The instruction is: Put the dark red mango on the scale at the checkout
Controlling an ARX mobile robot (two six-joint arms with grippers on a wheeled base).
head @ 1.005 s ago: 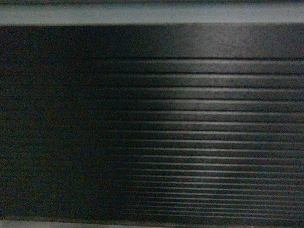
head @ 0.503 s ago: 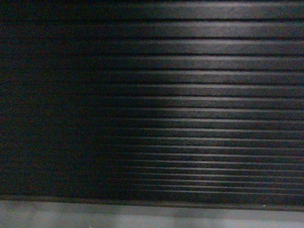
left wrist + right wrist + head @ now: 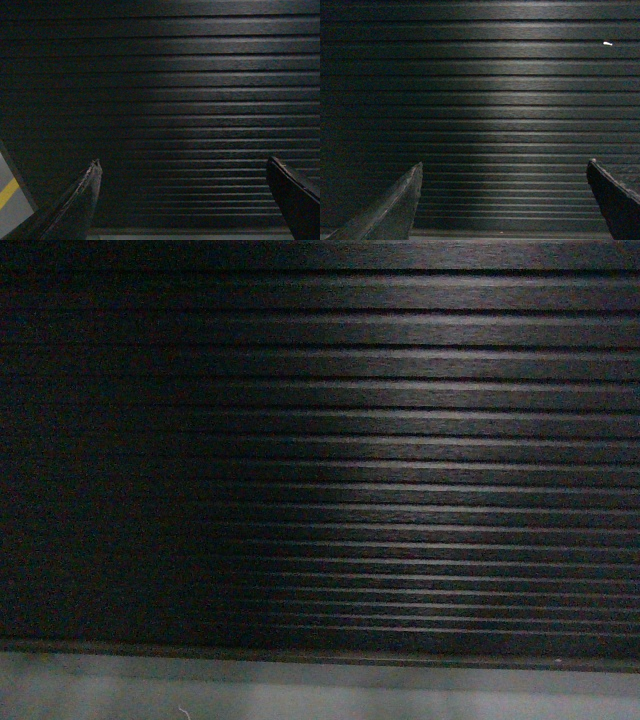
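Note:
The checkout's ribbed dark front panel (image 3: 400, 460) fills the head view, and neither gripper shows there. The same panel (image 3: 180, 90) stands right in front of my left gripper (image 3: 184, 160), which is open, its fingers wide apart with nothing between them. My right gripper (image 3: 505, 162) faces the panel (image 3: 500, 100) too, open and empty. The dark red mango and the scale are out of view.
A grey floor strip (image 3: 320, 690) runs under the panel's lower edge. In the left wrist view a patch of grey floor with a yellow line (image 3: 7, 192) shows at the bottom left. A small white speck (image 3: 607, 43) sits on the panel.
The head view has dropped down the panel: the pale band at the top is gone and the grey floor strip now shows along the bottom.

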